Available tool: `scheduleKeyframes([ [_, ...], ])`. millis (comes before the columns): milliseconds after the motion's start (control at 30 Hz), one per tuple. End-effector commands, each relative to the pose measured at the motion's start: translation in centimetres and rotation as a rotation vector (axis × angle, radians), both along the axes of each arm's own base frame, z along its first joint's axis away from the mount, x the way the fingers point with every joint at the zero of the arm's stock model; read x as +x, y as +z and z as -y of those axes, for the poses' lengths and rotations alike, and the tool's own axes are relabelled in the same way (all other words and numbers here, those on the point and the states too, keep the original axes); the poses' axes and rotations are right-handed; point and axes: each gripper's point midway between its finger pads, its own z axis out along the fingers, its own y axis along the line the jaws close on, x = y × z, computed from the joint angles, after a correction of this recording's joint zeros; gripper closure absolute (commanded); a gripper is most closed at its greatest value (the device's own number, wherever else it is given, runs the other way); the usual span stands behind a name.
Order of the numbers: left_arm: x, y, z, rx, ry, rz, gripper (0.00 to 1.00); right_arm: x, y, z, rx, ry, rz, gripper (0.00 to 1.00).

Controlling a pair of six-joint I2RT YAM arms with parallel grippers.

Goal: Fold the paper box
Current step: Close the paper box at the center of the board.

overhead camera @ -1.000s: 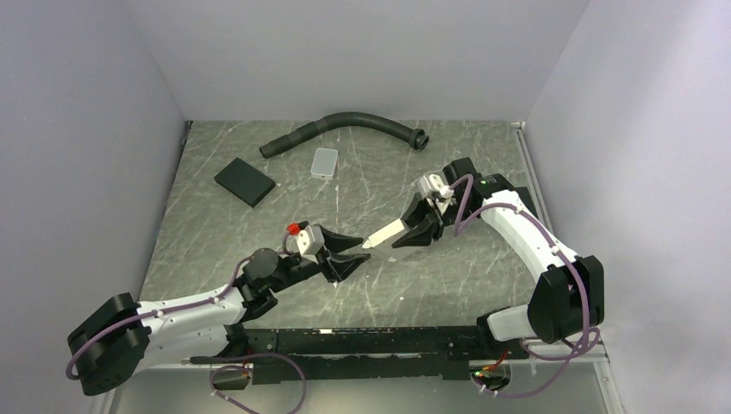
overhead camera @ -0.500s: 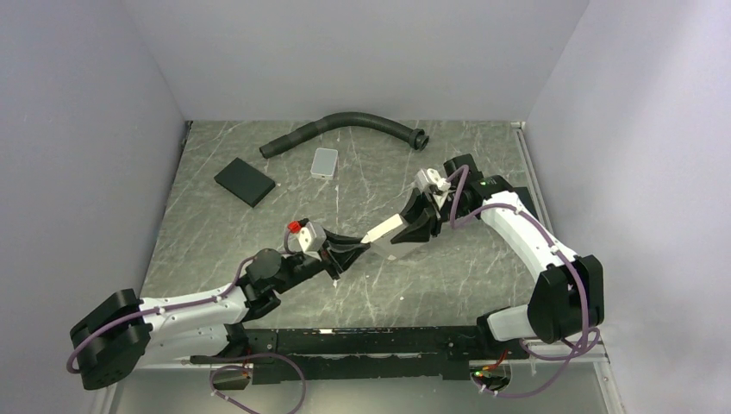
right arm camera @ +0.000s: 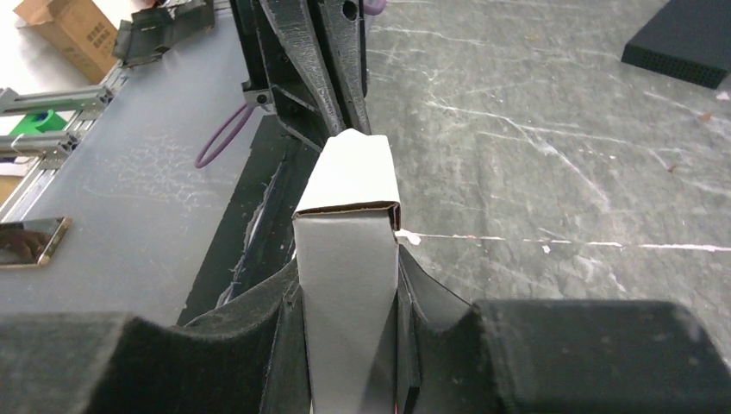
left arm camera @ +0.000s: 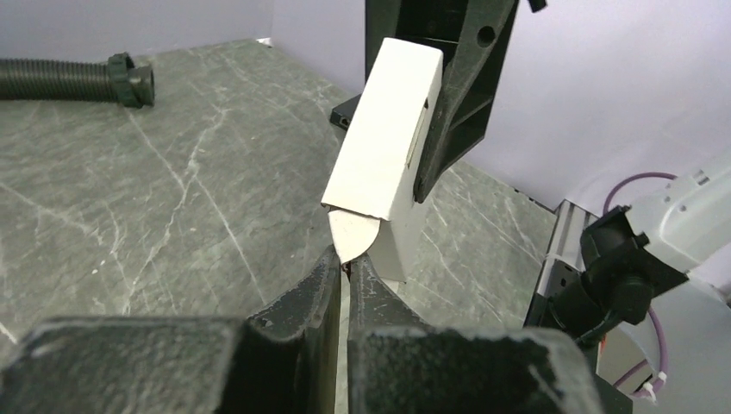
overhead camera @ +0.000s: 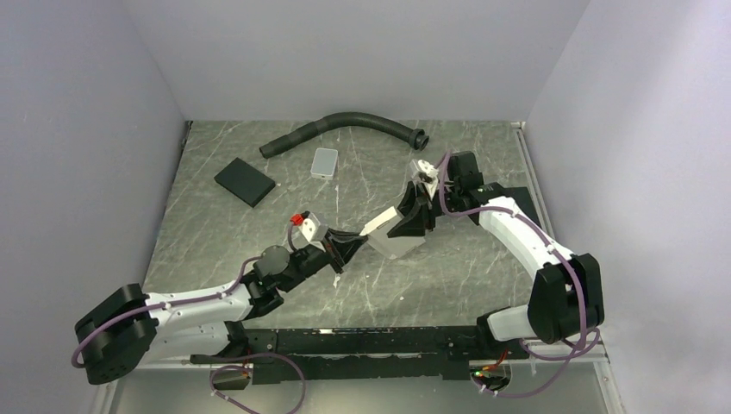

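two robot arms hold a white paper box (overhead camera: 392,235) between them, lifted off a grey marbled desk (overhead camera: 215,250). a black ribbed hose (overhead camera: 345,128) lies along the far side of the desk. the box hangs on the near side of that hose, well apart from it and about level with its right-hand end.

the box is already shaped into a slim rectangular sleeve, tilted so that one end points down toward the left arm. the right fingers (overhead camera: 407,226) are clamped on the box's two long sides at its upper part. in the right wrist view the sleeve (right arm camera: 349,250) runs out between those fingers (right arm camera: 267,332) and its far end is covered by a white panel with a cut cardboard edge.

a rounded tuck flap sticks out from that lower end. in the left wrist view the left fingers (left arm camera: 321,289) are drawn nearly together, with the tip of this flap pinched between them, just below the box body (left arm camera: 388,147).

so the body looks formed, but this end is not yet closed. the flap must be bent over and tucked in. the other end is hidden by the right fingers, so its state cannot be told.

a small pale grey tile (overhead camera: 325,161) lies just on the near side of the hose, and a flat black pad (overhead camera: 245,181) sits near the hose's left end.
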Motion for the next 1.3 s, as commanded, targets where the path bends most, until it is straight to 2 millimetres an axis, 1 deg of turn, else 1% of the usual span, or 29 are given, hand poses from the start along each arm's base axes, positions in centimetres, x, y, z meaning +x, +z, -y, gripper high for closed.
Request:
scheduleKeyframes([
  [0, 0.2, 4.7, 0.7, -0.151, 0.002, 0.005, 0.96, 1.0, 0.5, -1.1, -0.027, -0.045, -0.013, 1.0],
  [133, 0.6, 4.9, 0.8, -0.17, 0.018, -0.03, 1.0, 1.9, -0.3, -1.7, -0.062, -0.099, -0.051, 1.0],
  [300, 1.2, 4.8, 0.5, -0.211, 0.055, -0.106, 1.0, 2.5, -0.8, -2.1, -0.089, -0.142, -0.062, 1.0],
  [400, 1.2, 5.6, -0.1, -0.274, 0.065, -0.124, 1.0, 3.1, -1.1, -2.1, -0.105, -0.173, -0.065, 1.0],
  [600, 0.9, 6.6, -0.7, -0.339, 0.058, -0.15, 1.0, 3.2, -1.4, -2.2, -0.104, -0.187, -0.1, 1.0],
  [733, 0.8, 7.2, -0.6, -0.363, 0.044, -0.176, 1.0, 3.3, -1.6, -2.4, -0.106, -0.197, -0.121, 1.0],
  [967, 1.3, 7.4, -1.0, -0.473, 0.041, -0.289, 1.0, 3.3, -2.5, -3.2, -0.135, -0.213, -0.125, 1.0],
  [1067, 1.8, 7.4, -1.2, -0.503, 0.044, -0.336, 1.0, 4.0, -3.0, -3.3, -0.158, -0.261, -0.121, 1.0],
  [1200, 2.3, 6.8, -1.2, -0.503, 0.056, -0.389, 1.0, 4.9, -3.6, -3.4, -0.179, -0.314, -0.134, 1.0],
  [1267, 2.8, 6.2, -1.2, -0.483, 0.073, -0.413, 1.0, 5.1, -3.9, -3.4, -0.188, -0.33, -0.149, 1.0],
])
